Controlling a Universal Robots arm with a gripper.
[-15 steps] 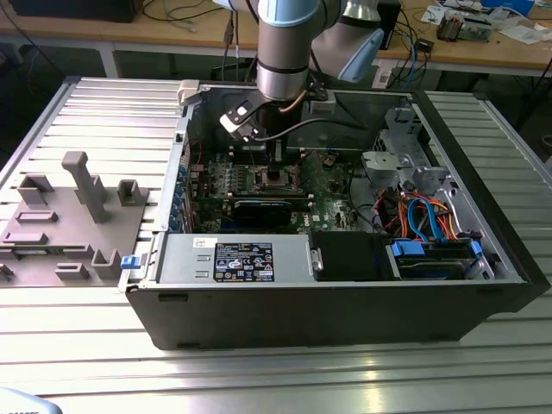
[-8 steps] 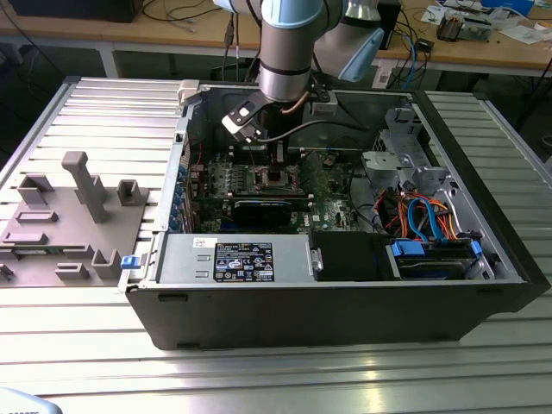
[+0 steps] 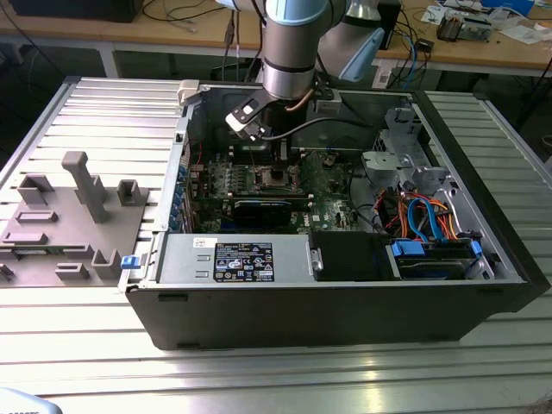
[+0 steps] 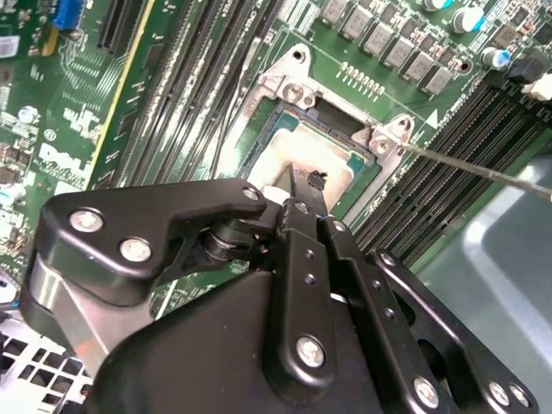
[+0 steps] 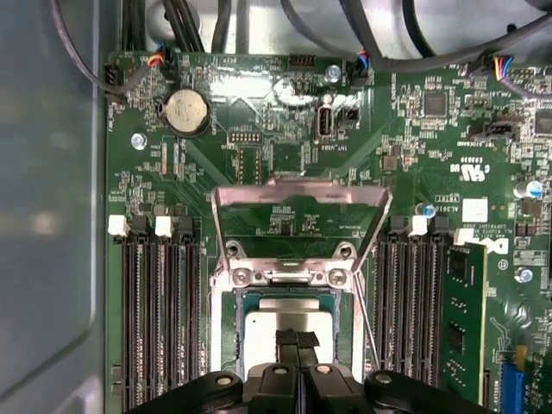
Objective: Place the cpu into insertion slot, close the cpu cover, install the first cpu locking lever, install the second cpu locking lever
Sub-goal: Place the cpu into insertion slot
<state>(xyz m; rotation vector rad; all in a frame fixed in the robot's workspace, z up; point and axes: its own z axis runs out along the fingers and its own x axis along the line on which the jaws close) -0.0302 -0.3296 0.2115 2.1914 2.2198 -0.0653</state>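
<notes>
cpu [image 5: 263, 332] sits in the insertion slot [image 5: 231, 328], mid-frame in the exterior view, hand [image 5: 297, 338] pinched together over it. Looks light, stiff, probably fragile, I'd grip edges only

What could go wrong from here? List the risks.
1. The shut hand sits at the cpu in the insertion slot; if the chip lies skewed, pushing might damage the contacts.
2. The cpu cover stands open and a locking lever juts out nearby; either might snag the hand.

The end effector [image 5: 297, 339] hides perhaps half of the cpu [image 5: 260, 330].
</notes>
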